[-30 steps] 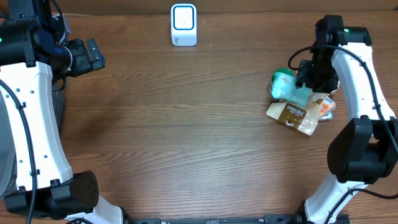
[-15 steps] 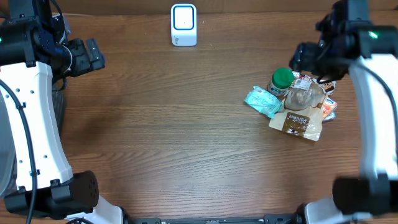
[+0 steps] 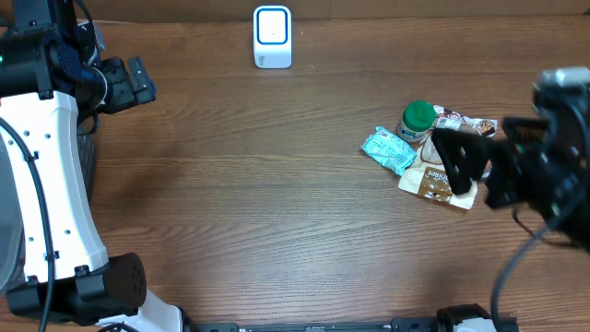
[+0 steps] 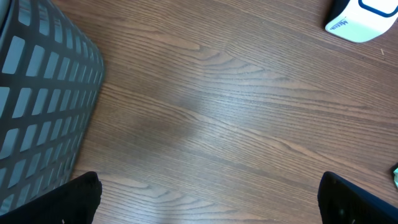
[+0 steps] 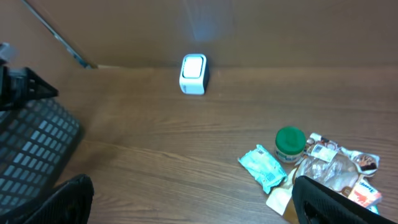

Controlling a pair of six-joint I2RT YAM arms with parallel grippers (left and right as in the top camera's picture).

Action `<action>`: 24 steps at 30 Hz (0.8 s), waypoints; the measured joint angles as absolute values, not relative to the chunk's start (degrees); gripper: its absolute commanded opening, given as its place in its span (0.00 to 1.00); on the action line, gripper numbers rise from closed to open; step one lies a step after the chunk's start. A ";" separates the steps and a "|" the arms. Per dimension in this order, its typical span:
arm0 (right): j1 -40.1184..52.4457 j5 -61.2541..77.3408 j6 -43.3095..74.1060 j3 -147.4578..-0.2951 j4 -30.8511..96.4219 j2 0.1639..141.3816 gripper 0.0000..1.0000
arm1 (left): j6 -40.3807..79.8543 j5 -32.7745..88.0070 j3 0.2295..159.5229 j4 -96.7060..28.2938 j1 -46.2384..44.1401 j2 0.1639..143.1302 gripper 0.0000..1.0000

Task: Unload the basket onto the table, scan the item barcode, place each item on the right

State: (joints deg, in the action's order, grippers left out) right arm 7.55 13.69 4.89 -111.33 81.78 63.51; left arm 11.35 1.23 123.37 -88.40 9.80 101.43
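Teal packet [image 3: 388, 150] mid-right, loose | right gripper [image 3: 474, 171], left gripper [image 3: 144, 81] both spread, empty | I pinch nothing, scanner [image 3: 272, 37] top centre.

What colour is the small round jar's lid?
The round jar lid is green, clearest in the right wrist view.

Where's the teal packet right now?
Overhead view: the teal packet lies right of centre on the table, just below-left of the green-lidded jar and left of the brown pouch.
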 measured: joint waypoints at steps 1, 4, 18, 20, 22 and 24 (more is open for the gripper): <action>7.55 13.61 4.86 -111.33 82.08 62.61 1.00 | 11.35 1.23 123.37 -88.38 9.80 101.43 1.00; 7.55 13.43 4.82 -111.33 84.90 60.27 1.00 | 11.35 1.23 123.37 -88.38 9.80 101.43 1.00; 7.49 5.50 4.67 -108.33 81.89 59.29 1.00 | 11.35 1.23 123.37 -88.38 9.78 101.43 1.00; 7.35 3.31 4.62 -106.00 78.78 59.16 1.00 | 11.35 1.21 123.37 -88.38 9.80 101.43 1.00; 7.20 1.87 4.51 -103.24 75.00 58.87 1.00 | 11.35 1.23 123.37 -88.38 9.80 101.43 1.00; 7.16 0.60 4.49 -98.41 67.57 57.80 1.00 | 11.35 1.23 123.37 -88.40 9.80 101.43 1.00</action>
